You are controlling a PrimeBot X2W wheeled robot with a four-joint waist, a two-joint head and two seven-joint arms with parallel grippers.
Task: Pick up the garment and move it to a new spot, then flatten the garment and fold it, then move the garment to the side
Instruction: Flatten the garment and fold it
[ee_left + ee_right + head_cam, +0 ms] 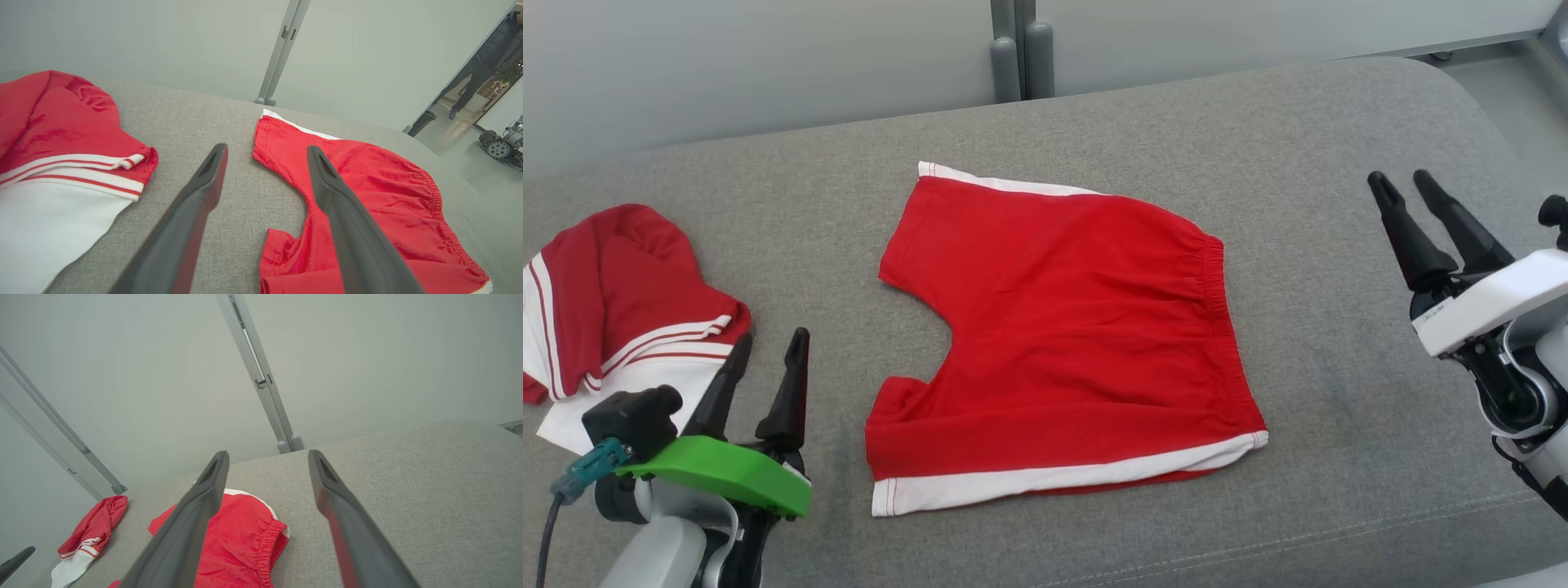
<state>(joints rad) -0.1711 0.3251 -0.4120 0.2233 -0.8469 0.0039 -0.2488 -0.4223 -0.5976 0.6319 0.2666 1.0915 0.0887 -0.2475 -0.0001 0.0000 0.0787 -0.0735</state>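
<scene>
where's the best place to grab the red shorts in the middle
Pinch the gathered elastic waistband of the red shorts, coming in low from the robot's right with the right gripper: that bunched edge faces it and looks thicker than the flat fabric.

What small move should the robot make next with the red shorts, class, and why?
Probably lower the left gripper onto the near leg corner of the red shorts. They lie flat and unfolded on the grey cushion; it and the right gripper stand open, off the cloth, and that corner is nearest.
</scene>
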